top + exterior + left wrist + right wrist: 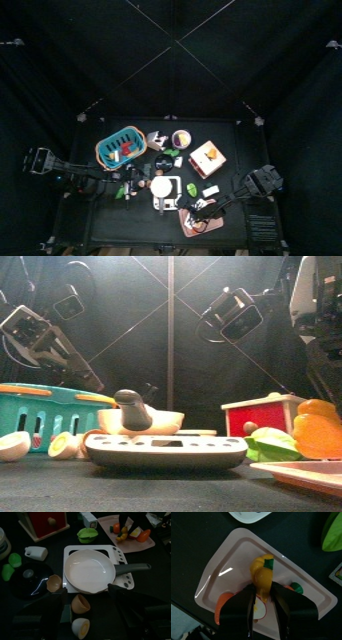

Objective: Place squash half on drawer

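Straddling the yellow squash half (263, 574) on a pale pink tray (231, 567), the right gripper (264, 602) stands partly open, jaws flanking its lower end. The left gripper (90, 594), also parted, hovers beside a white pan (87, 569).
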